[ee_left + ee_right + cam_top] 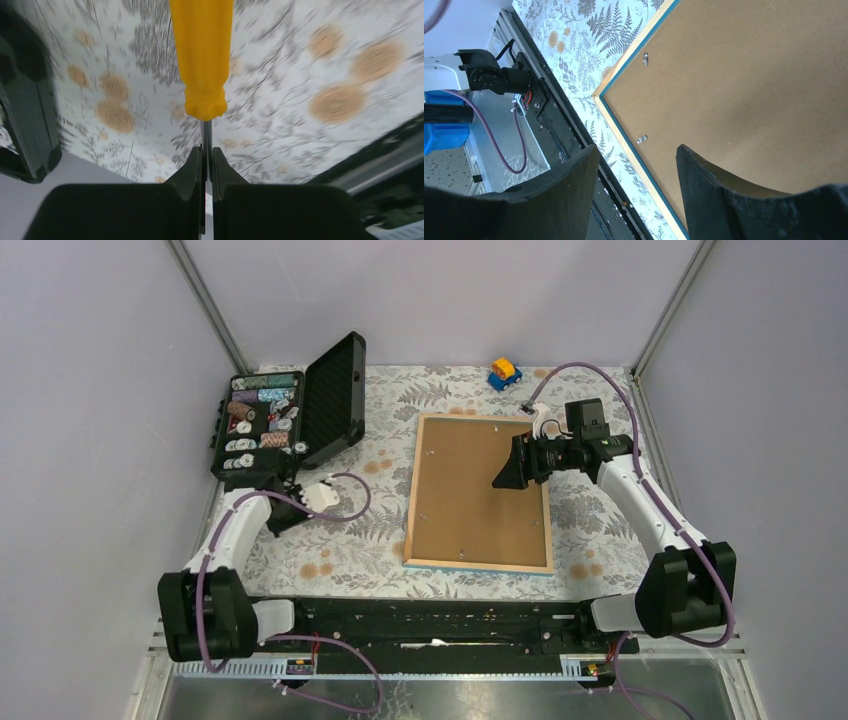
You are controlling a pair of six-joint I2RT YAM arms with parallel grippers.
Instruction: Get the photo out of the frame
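Presently:
Frame: one rectangular wood-rimmed frame (478,493), brown fibreboard back up, turquoise edge, table centre.
Left gripper (207,155): clamped on a yellow-handled screwdriver (202,55).
Right gripper (638,165): parted, holding nothing.

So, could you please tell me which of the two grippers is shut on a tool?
The left gripper, near the open case, is shut on the metal shaft of a yellow-handled screwdriver. The right gripper is open and empty above the frame.

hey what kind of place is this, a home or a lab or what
Probably a robot test booth, not a home: plain grey walls enclose a floral-covered table, with two arms bolted to a black rail and trailing purple cables.
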